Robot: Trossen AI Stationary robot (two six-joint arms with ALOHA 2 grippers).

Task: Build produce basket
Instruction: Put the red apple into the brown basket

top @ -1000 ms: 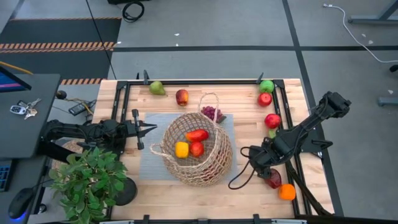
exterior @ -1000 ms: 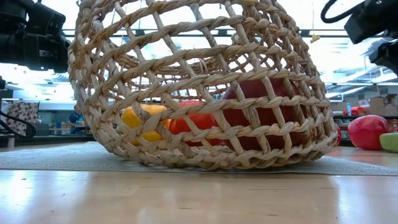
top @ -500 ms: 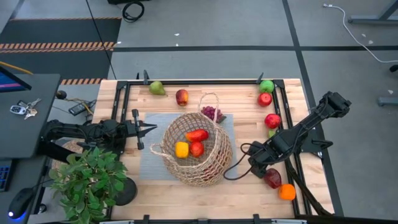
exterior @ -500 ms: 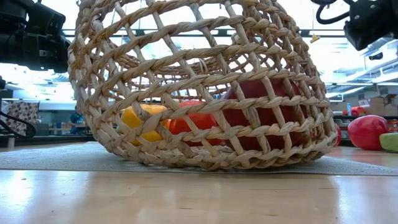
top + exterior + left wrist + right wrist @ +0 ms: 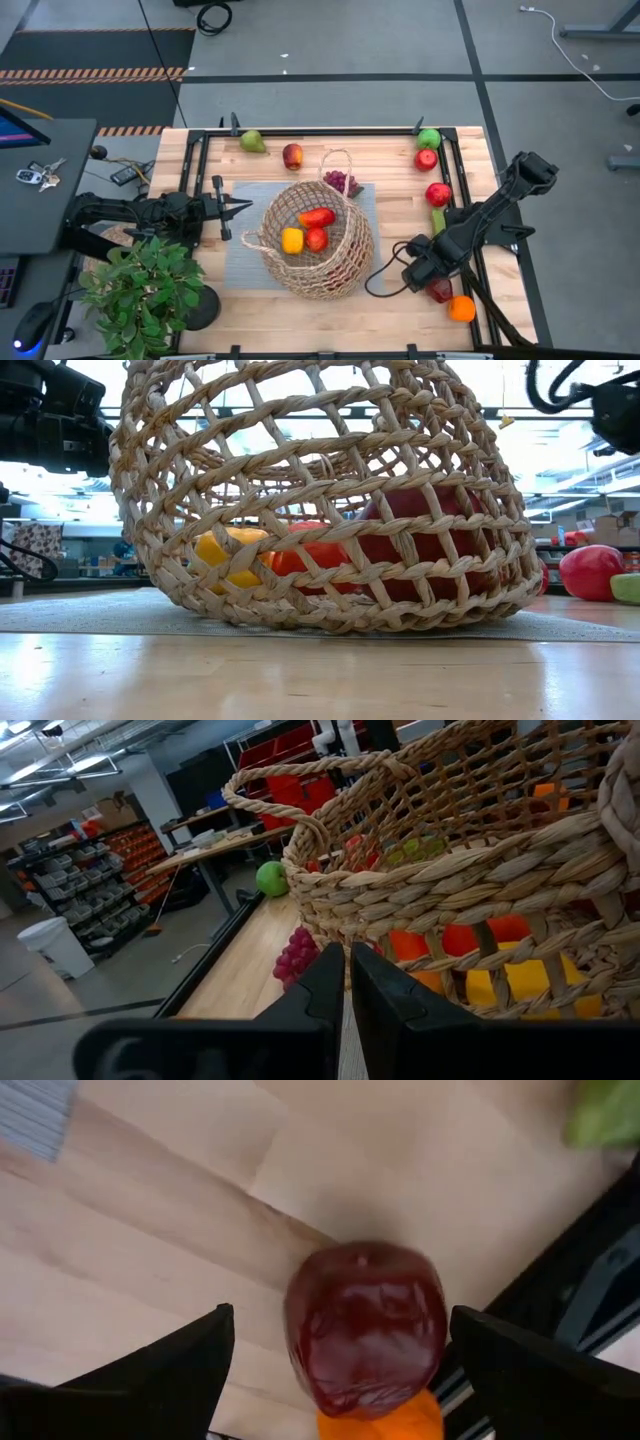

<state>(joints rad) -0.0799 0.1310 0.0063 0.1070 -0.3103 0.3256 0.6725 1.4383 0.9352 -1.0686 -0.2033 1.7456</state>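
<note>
Basket (image 5: 318, 243) tilted on grey mat (image 5: 245, 255) mid-table, holding yellow pepper (image 5: 291, 240), red-orange mango (image 5: 317, 217) and red apple (image 5: 317, 239). Purple grapes (image 5: 339, 182) just behind its far handle. Dark red apple (image 5: 366, 1326) near right front table edge, touching orange (image 5: 461, 308). Right gripper (image 5: 340, 1355) above dark red apple, fingers spread wide either side, not gripping. Left gripper (image 5: 243, 207) closed, empty, beside basket's left side.
</note>
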